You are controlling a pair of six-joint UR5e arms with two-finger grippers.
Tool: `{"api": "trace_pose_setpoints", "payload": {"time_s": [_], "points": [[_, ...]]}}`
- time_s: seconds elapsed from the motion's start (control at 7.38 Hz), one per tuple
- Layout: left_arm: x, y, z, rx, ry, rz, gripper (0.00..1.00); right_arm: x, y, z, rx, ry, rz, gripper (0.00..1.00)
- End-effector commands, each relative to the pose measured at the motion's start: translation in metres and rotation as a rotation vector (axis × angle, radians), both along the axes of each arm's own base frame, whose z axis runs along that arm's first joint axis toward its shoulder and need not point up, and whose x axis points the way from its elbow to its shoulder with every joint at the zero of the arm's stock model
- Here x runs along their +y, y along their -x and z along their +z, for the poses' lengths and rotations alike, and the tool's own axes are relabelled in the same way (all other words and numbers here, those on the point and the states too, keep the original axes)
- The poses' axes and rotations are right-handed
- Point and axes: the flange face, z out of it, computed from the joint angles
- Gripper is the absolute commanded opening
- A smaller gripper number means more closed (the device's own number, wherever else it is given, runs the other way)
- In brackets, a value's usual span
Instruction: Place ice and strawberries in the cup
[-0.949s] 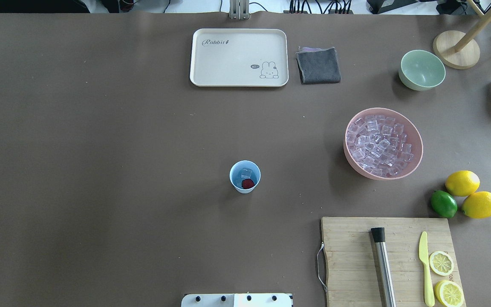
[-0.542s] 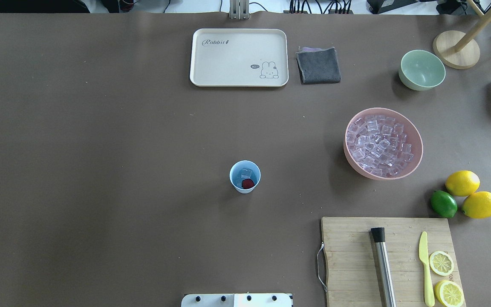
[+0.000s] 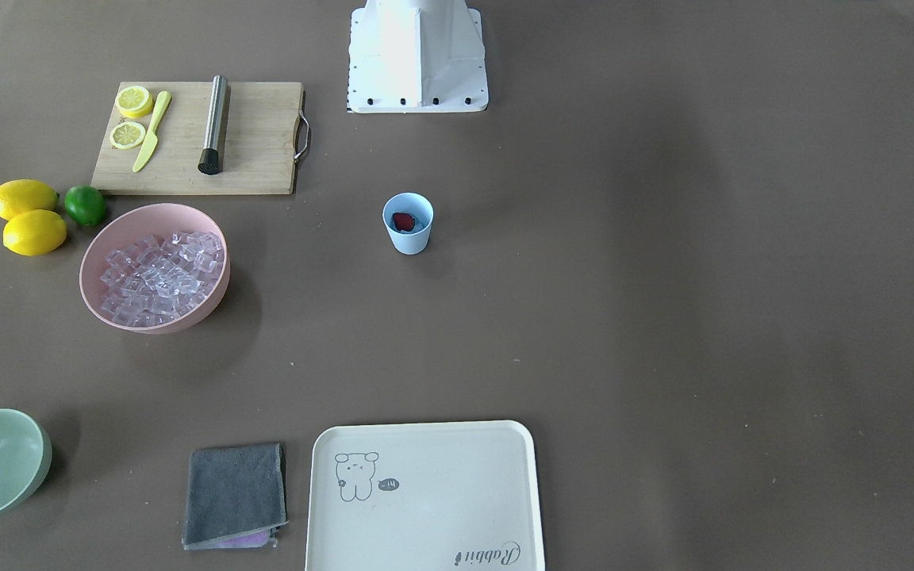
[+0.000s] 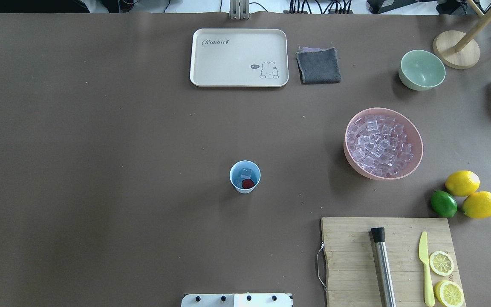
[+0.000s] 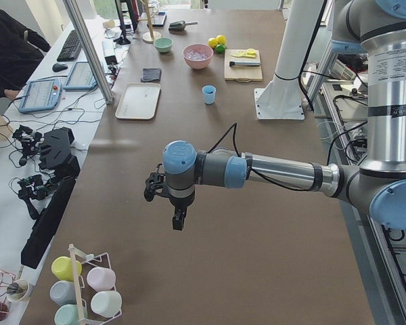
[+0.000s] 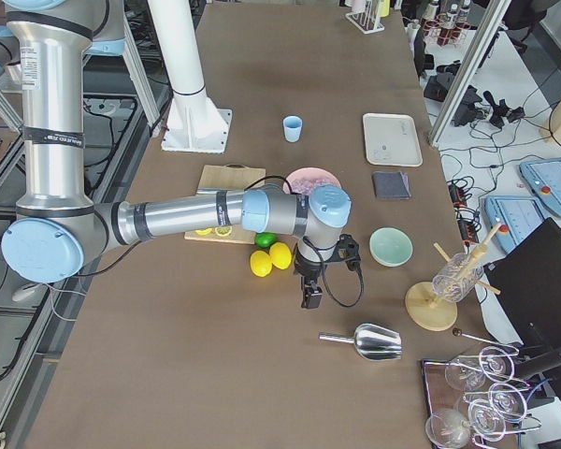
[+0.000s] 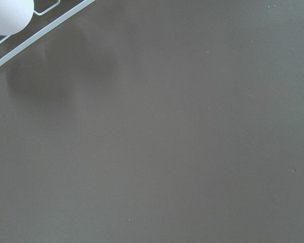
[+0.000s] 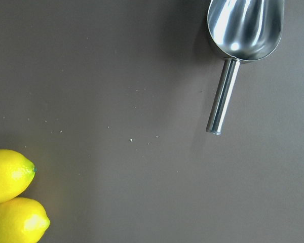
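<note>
Well, with an ice cube [image 4: 246,172] and the strawberry [image 4: 248,183] both lying inside the cup [image 4: 245,176], which stands upright mid-table, I judge the filling done, so the best handling is to leave the cup alone and route any arm motion well apart from it. The left gripper [image 5: 179,220] and right gripper [image 6: 310,297] hang at opposite table ends, and I cannot tell whether either is wide or closed. The pink bowl [image 4: 416,160] holds the ice pile [image 4: 377,145]; the green bowl [image 4: 422,68] looks empty.

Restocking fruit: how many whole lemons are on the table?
2. The far lemon and the near lemon lie together beside the lime, past the cutting board, which holds two cut halves.
</note>
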Motion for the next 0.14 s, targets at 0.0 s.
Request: {"api": "trace_pose_setpoints", "payload": {"time_s": [0.0], "points": [[0.0, 0.0, -0.0011, 0.0, -0.001, -0.001, 0.98, 0.0004, -0.0004, -0.0007, -0.001, -0.003, 0.001, 1.0]]}}
